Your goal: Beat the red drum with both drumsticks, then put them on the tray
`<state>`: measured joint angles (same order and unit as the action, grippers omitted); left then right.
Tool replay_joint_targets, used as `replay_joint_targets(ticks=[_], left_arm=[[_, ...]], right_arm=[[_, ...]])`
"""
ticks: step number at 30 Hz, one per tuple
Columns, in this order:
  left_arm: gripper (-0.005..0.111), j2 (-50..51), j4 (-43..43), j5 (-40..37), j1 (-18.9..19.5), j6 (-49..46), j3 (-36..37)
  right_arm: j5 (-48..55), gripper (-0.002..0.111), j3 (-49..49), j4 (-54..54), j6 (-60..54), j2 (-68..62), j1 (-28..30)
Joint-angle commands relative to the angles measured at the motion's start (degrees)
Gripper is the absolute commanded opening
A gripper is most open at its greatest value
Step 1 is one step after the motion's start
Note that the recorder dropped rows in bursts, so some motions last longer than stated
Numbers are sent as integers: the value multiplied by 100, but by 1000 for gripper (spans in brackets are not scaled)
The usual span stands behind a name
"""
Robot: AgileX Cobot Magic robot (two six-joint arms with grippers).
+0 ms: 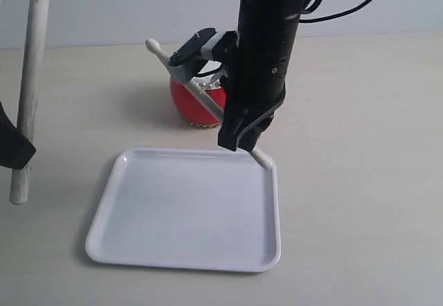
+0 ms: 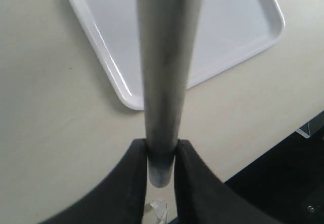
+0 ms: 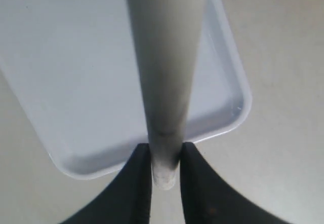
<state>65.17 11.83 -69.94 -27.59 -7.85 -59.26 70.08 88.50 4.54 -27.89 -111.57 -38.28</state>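
The red drum stands behind the tray's far edge, partly hidden by my right arm. My right gripper is shut on one drumstick, which slants across the drum with its butt end over the far right corner of the white tray. In the right wrist view the fingers clamp that drumstick above the tray. At the far left my left gripper is shut on the other drumstick, held nearly upright off the tray's left side. The left wrist view shows this drumstick pinched in the gripper, with the tray beyond.
The tray and drum sit on a pale beige tabletop with a light wall behind. The right arm's wrist camera mount juts out over the drum. In the left wrist view the table edge drops off to a dark floor.
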Motion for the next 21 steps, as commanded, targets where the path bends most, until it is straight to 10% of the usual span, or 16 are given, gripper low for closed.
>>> replay_joint_targets(ticks=[1, 21], left_arm=[[0, -109, -88, -2, 23, 85, 7], [0, -145, -15, -2, 23, 42, 318]], right_arm=[[-12, 0, -466, -66, -551, 300, -34], [-12, 0, -759, 616, -316, 1563, -34]])
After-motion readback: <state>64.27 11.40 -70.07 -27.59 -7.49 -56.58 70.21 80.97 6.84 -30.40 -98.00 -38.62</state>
